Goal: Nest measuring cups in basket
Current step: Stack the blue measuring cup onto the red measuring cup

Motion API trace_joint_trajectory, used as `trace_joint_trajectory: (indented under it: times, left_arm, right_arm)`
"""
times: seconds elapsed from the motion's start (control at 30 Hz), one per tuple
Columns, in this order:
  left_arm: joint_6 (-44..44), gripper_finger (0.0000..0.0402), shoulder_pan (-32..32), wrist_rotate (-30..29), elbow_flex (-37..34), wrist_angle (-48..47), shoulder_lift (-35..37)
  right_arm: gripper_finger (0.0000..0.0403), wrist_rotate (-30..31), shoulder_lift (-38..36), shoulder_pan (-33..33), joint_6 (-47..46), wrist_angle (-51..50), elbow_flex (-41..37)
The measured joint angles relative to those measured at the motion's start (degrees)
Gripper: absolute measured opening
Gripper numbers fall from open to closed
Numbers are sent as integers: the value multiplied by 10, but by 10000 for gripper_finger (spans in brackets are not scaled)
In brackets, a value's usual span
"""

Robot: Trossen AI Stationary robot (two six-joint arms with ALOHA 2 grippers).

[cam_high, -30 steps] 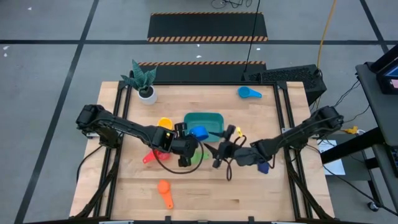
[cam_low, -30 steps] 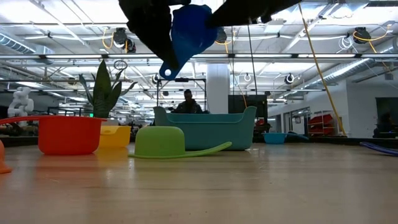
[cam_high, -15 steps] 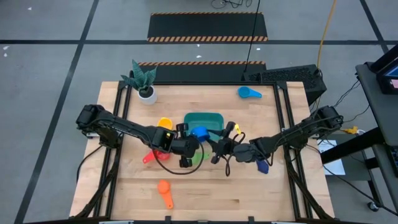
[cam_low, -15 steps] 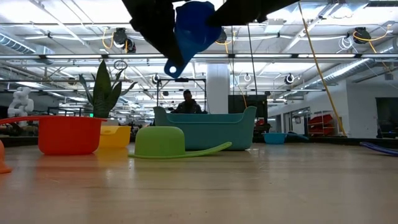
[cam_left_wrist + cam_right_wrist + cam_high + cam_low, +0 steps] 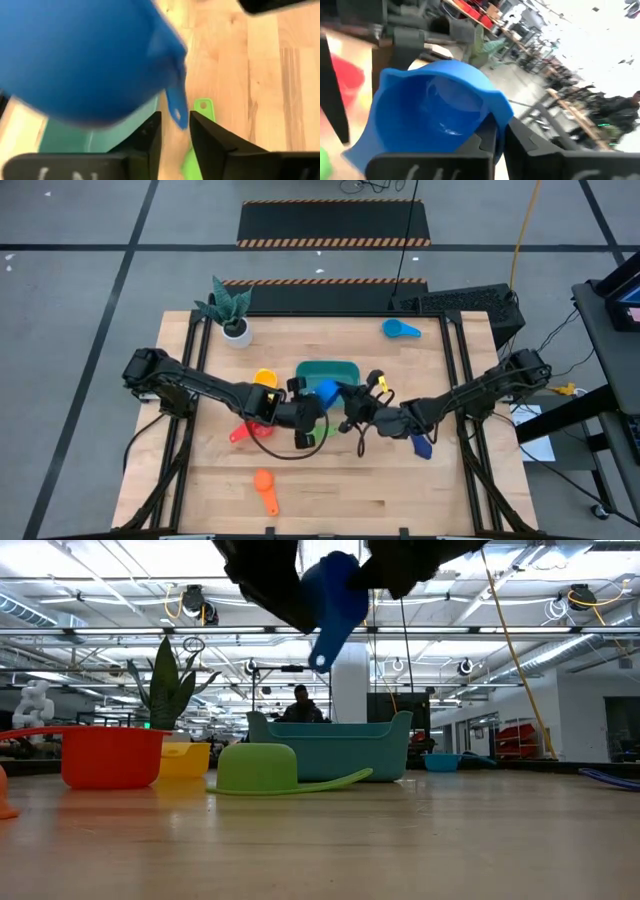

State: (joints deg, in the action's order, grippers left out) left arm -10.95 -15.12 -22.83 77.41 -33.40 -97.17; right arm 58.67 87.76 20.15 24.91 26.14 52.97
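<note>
A blue measuring cup (image 5: pixel 324 390) hangs in the air over the near edge of the teal basket (image 5: pixel 330 370). My right gripper (image 5: pixel 346 399) is shut on it. My left gripper (image 5: pixel 175 120) is open, its fingers on either side of the free end of the cup's handle (image 5: pixel 176 107). The green cup (image 5: pixel 257 768) lies upside down on the table in front of the basket (image 5: pixel 330 745). The red cup (image 5: pixel 110 755) and yellow cup (image 5: pixel 186 758) stand to the basket's left. The orange cup (image 5: pixel 265 485), dark blue cup (image 5: pixel 421 446) and light blue cup (image 5: pixel 400 329) lie farther off. My right gripper pinches the blue cup's rim and wall (image 5: pixel 491 119) between its two fingers, on the side away from the handle. It comes in roughly level from the table's right. The cup is lifted clear and tilted, its handle (image 5: pixel 322 652) hanging downward.
A small white pot with a green plant (image 5: pixel 232 315) stands at the table's far left corner. A person sits in the room beyond the basket (image 5: pixel 302 705). Bare wood lies along the near edge right of the orange cup.
My right gripper has moved a little toward the table's far side and shut on the blue cup's rim. The cup has shifted a little toward the table's right, staying lifted clear with its handle hanging down.
</note>
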Motion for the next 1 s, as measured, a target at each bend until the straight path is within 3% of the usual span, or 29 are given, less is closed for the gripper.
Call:
trace_joint_trajectory:
  times: [0.23, 0.43, 0.67, 1.0]
  left_arm:
    - [-16, 145, -13, -61, 0, -50, 20]
    - [-65, 149, -19, -112, -1, -114, 42]
    - [-78, 149, -26, -133, 0, -142, 51]
    - [-39, 150, -22, -175, 0, -102, 51]
  right_arm:
    - [2, 59, -37, 27, 36, 2, 0]
    - [2, 69, -116, 55, 18, -4, -31]
    - [2, -68, -204, 46, -81, 67, -116]
    - [2, -120, -214, 17, -77, 250, -197]
